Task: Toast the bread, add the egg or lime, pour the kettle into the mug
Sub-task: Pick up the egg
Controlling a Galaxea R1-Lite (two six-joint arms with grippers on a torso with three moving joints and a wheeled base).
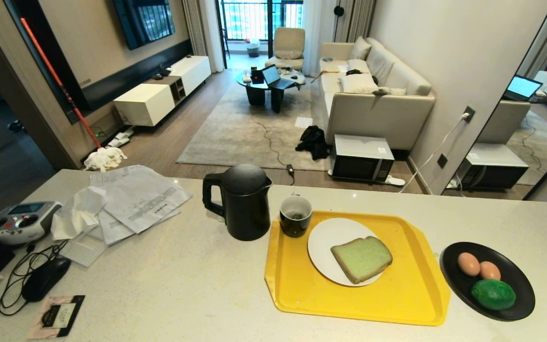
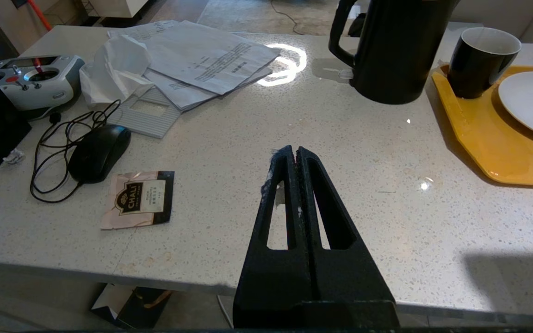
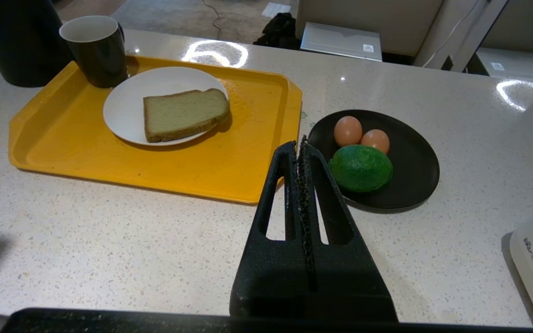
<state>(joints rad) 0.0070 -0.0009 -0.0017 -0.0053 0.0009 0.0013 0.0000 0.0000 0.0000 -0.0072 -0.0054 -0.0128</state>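
The yellow tray point(image 1: 411, 304) lies on the pale bench point(image 1: 174, 280) and serves as the landmark. Left of the tray a wide bare stretch of bench runs to the near edge; further left lie papers point(image 1: 136, 199), a black mouse point(image 1: 45, 278) with its cable, a tea sachet point(image 1: 57, 316) and a grey remote controller point(image 1: 19, 221). Near the tray's front edge the bench is also bare up to its near edge. Beyond the tray the bench's far edge drops to a living room floor.

On the tray sits a white plate point(image 1: 325, 237) carrying the bread point(image 1: 362, 259), which lies flat. The mug point(image 1: 295, 216) stands upright on the tray's far left corner, just beside the plate. The kettle point(image 1: 240, 202) stands on the bench just left of the tray, handle turned away from it, lid on. Right of the tray, apart from it, a black dish point(image 1: 515, 285) holds two eggs point(image 1: 478, 267) touching each other and the lime point(image 1: 493, 294) beside them.

The left gripper point(image 2: 296, 150) hangs over the bare bench left of the tray, jaws pressed together and empty, well short of the kettle. The right gripper point(image 3: 300, 144) hangs back near the bench's near edge, jaws closed on nothing, well short of the tray, the dish and the lime.
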